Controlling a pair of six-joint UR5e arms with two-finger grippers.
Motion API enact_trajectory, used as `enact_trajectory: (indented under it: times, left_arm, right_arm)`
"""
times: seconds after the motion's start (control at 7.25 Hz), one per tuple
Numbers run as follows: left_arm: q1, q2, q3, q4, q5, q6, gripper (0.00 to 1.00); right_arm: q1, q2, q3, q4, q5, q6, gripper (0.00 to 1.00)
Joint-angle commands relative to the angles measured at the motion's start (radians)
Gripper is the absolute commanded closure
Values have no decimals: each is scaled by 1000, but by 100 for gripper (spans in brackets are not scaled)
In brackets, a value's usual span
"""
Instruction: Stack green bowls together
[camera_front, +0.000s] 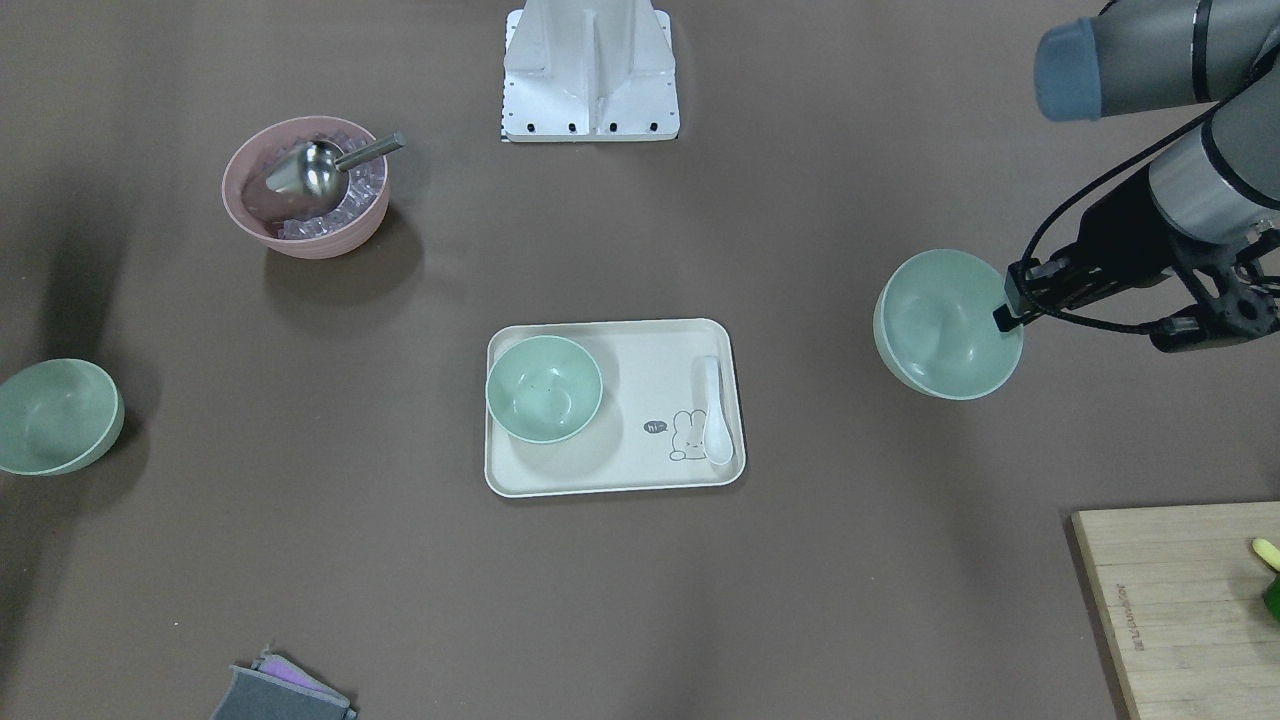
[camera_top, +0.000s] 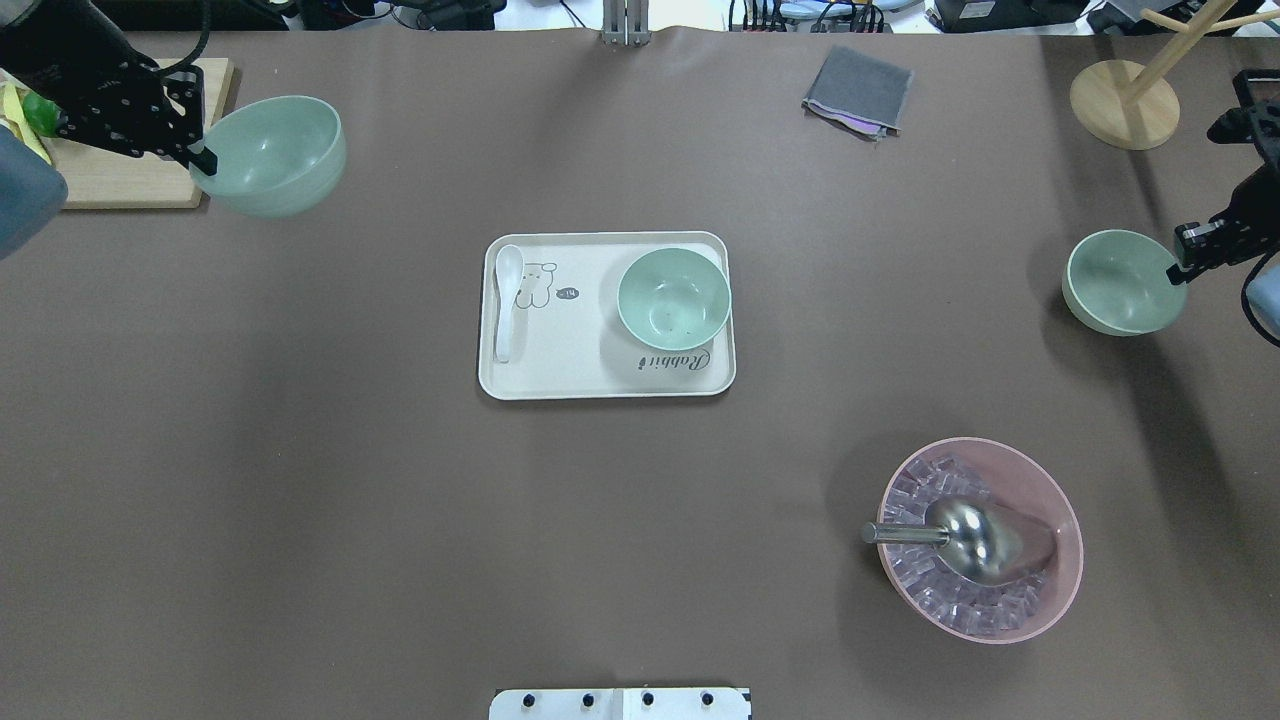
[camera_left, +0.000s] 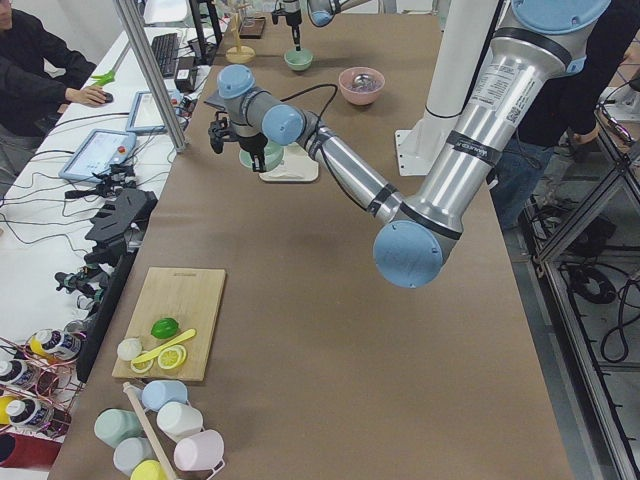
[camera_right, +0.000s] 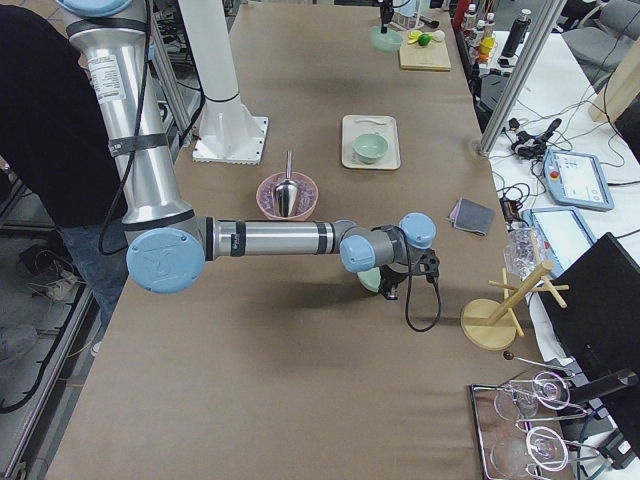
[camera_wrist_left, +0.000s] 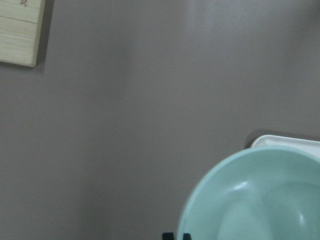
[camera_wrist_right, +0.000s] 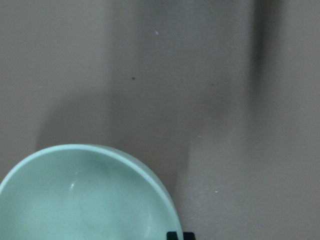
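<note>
Overhead exterior view tells us that the stacking is not yet done: no bowl sits inside another. We see the middle green bowl (camera_top: 673, 298) standing upright on the cream tray (camera_top: 600, 385), near the centre of the bench (camera_top: 400, 520). The left green bowl (camera_top: 275, 150) is at the far left, just beside the wooden board (camera_top: 130, 190). The left fingers (camera_top: 204, 160) are closed on its rim, and we judge that it hangs above the bench. The right green bowl (camera_top: 1120, 285) is at the right edge, well apart from the tray, and the right fingers (camera_top: 1180, 270) seem to pinch its rim too. We think both held bowls have to travel to the tray bowl. All three are small, round, pale mint green, matte and smooth, and they look empty.
</note>
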Motion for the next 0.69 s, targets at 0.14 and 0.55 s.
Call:
enact_trajectory:
  times: [0.14,0.55]
  left_arm:
    - [249,-128,11,-12,163,-295,100]
    - [362,-259,206,-237,268,-522,100]
  right_arm:
    - [49,47,95,-62,120,83,100]
    - [54,100,96,-115,119,86,100]
